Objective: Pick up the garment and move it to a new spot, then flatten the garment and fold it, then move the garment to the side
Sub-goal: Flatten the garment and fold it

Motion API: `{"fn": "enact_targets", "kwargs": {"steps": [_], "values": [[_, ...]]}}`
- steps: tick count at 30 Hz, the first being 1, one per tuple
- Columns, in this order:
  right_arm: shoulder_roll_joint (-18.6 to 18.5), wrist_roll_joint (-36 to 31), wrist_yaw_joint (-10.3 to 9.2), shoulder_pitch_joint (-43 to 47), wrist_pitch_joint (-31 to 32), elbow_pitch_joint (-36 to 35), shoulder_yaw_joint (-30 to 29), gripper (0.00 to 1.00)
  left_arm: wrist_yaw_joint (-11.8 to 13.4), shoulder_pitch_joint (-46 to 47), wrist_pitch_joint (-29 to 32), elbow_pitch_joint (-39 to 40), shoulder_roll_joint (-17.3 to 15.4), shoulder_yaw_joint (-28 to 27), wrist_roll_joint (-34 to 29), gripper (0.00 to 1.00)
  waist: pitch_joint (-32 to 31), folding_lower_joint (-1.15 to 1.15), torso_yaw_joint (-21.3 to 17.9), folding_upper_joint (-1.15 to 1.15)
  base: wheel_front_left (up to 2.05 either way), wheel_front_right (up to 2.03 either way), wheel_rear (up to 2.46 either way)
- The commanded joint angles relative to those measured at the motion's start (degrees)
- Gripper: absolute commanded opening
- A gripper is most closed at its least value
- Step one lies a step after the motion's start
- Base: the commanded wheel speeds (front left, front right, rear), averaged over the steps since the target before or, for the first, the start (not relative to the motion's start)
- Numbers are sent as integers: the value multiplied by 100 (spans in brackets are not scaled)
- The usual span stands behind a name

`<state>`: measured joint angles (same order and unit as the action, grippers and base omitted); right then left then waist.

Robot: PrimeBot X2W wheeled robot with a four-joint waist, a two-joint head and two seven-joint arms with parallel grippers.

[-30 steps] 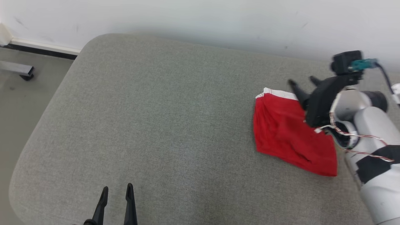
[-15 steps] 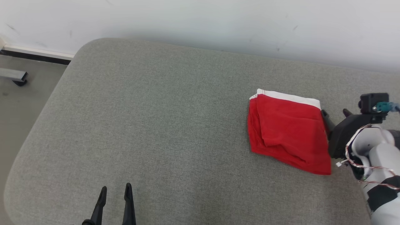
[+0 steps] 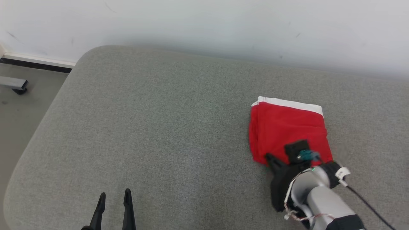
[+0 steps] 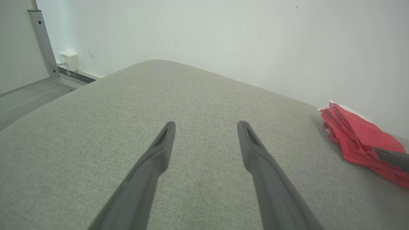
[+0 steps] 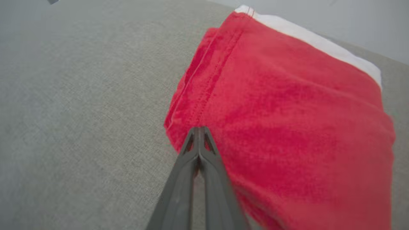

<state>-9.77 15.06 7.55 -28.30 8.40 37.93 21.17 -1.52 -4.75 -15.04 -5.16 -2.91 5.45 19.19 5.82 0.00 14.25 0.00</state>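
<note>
Bare grey cushion lies open ahead of my left pincer, with nothing in its path. Off to the right, the folded red garment is the only bump, my right pincer at its near corner, perhaps touching. The wall closes the far edge.

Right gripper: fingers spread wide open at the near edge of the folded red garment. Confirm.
Wrong: the right gripper is shut tight, not spread open, as the right wrist view shows. It does sit at the near edge of the folded red garment.
</note>
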Motion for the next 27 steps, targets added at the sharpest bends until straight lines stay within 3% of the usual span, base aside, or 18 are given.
{"fn": "enact_targets", "kwargs": {"steps": [1,8,14,15,17,18,27], "values": [[77,63,-16,104,10,13,203,0,-14,-93,-16,2,4,-24,-52,100,-33,0,-27,0,0,0,0],[312,573,-16,301,-59,-228,861,0,-9,-168,-16,20,3,-108,-92,100,-173,0,-171,0,0,0,0],[387,1053,-16,610,-508,-747,596,0,30,-285,-16,28,3,-250,-84,100,-338,0,-367,0,0,0,0],[383,1069,-16,696,-624,-866,493,12,36,-309,-16,35,4,-287,-93,100,-377,0,-415,0,0,0,0],[381,1049,-16,944,-896,-1099,181,62,46,-383,-16,36,3,-370,-106,100,-461,0,-517,0,0,0,0],[392,1042,-16,1095,-1001,-1215,9,100,43,-408,-16,36,3,-399,-118,100,-496,0,-563,0,0,0,0],[432,669,-16,2466,-1755,-2733,-1348,100,-82,-614,-16,29,1,-805,-262,100,-791,0,-1019,0,0,0,0]]}}
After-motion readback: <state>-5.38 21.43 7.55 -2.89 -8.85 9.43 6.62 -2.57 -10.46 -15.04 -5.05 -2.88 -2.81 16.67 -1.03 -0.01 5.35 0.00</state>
